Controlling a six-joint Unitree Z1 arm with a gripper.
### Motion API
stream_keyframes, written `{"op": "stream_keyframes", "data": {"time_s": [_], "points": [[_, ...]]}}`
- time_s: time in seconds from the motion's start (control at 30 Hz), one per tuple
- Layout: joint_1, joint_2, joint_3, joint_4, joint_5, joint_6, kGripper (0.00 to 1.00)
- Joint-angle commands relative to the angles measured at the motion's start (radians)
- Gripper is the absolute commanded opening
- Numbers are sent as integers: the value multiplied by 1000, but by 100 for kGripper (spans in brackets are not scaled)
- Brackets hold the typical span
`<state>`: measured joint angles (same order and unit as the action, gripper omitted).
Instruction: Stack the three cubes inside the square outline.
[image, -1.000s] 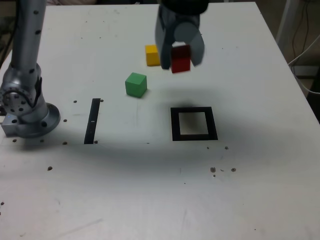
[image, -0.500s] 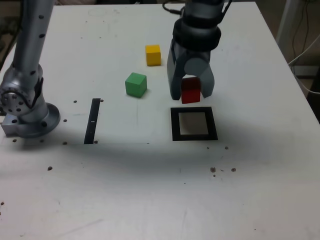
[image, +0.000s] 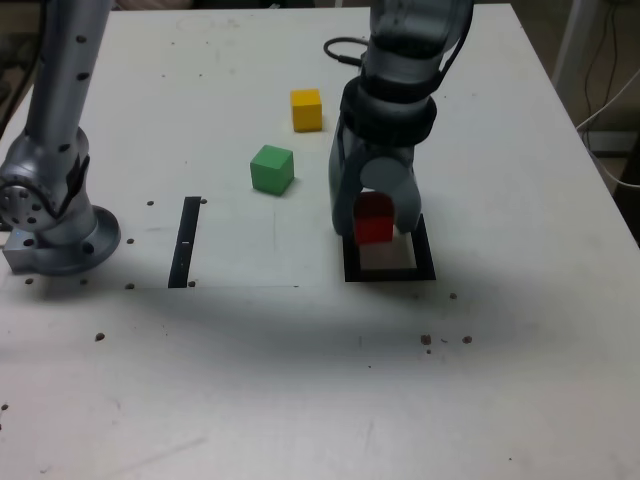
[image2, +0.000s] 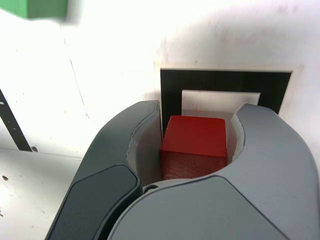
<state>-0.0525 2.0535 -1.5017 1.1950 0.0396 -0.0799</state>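
My gripper (image: 375, 222) is shut on the red cube (image: 374, 218) and holds it just above the far edge of the square outline (image: 428, 268), a black frame with a pale centre. In the wrist view the red cube (image2: 194, 145) sits squeezed between my two grey fingers (image2: 125, 150), with the square outline (image2: 225, 82) right beneath and ahead of it. The green cube (image: 271, 168) rests on the table to the exterior view's left of my gripper; a corner of the green cube (image2: 37, 7) shows in the wrist view. The yellow cube (image: 306, 109) lies farther back.
A thin black strip (image: 185, 241) lies on the white table (image: 300, 400) at the exterior view's left of the outline. The arm's round base (image: 50, 225) stands at the left edge. Small dark specks dot the table. Cables hang at the far right.
My gripper has carried the red cube from beside the yellow cube toward the camera and downward, ending low over the square outline. The green and yellow cubes have not moved.
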Motion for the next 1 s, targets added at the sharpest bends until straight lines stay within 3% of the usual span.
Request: {"op": "stream_keyframes", "data": {"time_s": [0.0,0.23,0.97], "points": [[0,-5,4,-5,-3,-2,23],[0,-2,1,-15,-1,4,30],[-8,44,-11,-45,14,-3,33]]}}
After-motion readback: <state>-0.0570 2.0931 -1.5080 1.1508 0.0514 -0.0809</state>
